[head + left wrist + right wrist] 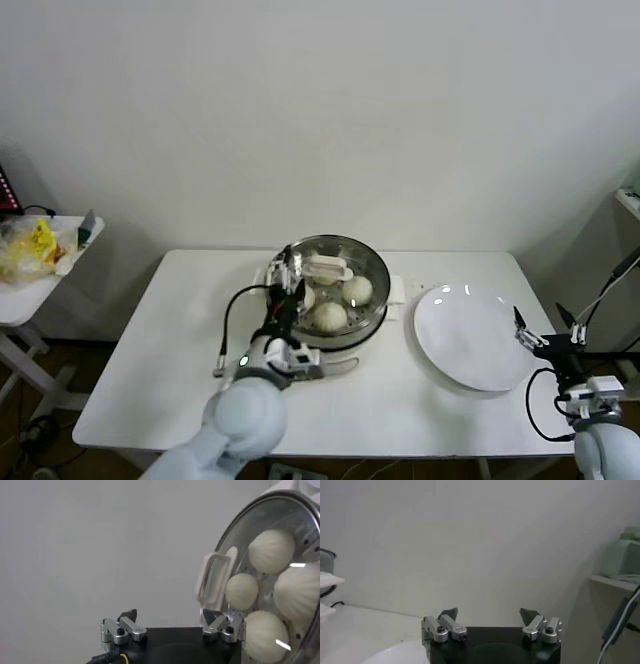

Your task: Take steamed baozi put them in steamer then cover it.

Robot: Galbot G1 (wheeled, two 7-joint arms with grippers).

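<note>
The steamer [372, 262] stands mid-table, a shiny steel pot on a white base. A glass lid with a white handle [328, 267] lies on it. Several white baozi [331, 316] show through the glass. In the left wrist view the baozi [272, 550] lie inside the steamer [235, 530] under the lid handle [212, 577]. My left gripper [288, 282] is open and empty at the pot's left rim, just off the lid; it also shows in the left wrist view [170, 615]. My right gripper [542, 326] is open and empty at the right table edge, and shows in its own wrist view [489, 613].
A plain white plate [470, 338] lies right of the steamer, bare; its edge shows in the right wrist view [395, 654]. A side table with a yellow bag [30, 250] stands far left. A shelf [630, 200] is at the far right.
</note>
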